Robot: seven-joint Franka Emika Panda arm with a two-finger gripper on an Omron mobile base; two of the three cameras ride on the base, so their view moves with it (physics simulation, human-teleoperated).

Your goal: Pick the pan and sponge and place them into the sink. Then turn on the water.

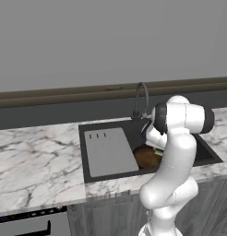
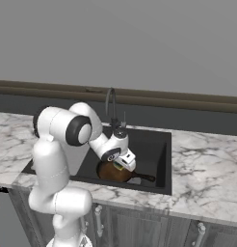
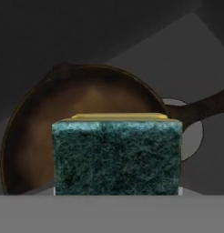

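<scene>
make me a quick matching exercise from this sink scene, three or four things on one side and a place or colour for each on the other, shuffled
Things:
1. pan
2. sponge
3. faucet
4. drainboard

Descriptions:
A. thin dark arch behind the basin
B. grey flat slotted panel at the left of the sink
C. green top over yellow, close before the hand camera
D. round, brown, lying in the basin

Pairs: 1-D, 2-C, 3-A, 4-B

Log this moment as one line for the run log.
pan: in sink basin | sponge: at gripper, above pan | faucet: no water running | next: release sponge, turn on water
</scene>
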